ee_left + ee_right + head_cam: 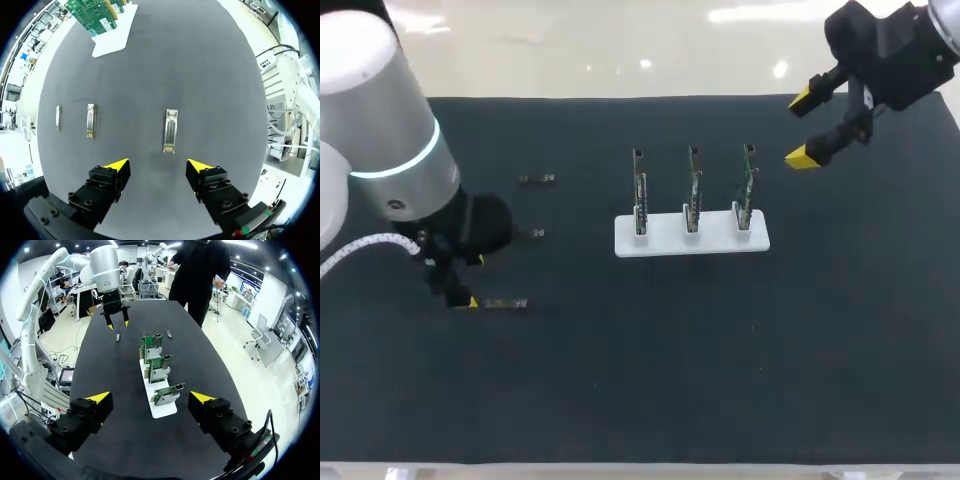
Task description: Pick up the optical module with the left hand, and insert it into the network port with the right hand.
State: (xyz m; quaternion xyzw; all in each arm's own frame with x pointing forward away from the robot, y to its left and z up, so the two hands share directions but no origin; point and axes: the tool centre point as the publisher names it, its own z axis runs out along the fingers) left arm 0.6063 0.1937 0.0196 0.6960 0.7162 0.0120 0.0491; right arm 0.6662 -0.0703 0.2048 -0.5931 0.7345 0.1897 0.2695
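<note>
Jaws on the left arm [390, 150] stand wide and empty; the slim silver metal optical module [170, 131] lies flat just ahead of them on the black worktop [650, 380]. Right jaws, also wide, hang near the white stand [665, 240] of green circuit boards [693, 190].

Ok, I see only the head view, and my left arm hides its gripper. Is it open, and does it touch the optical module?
Observer: The left gripper is open; the optical module lies on the mat just ahead of it, untouched.
Operator: How does the module lie?
Observer: Lengthwise, pointing away from the gripper, roughly in line with the gap.
Operator: And the boards, from the other wrist?
Observer: The green boards turn their broad faces toward the right gripper, each with a silvery metal part.
</note>
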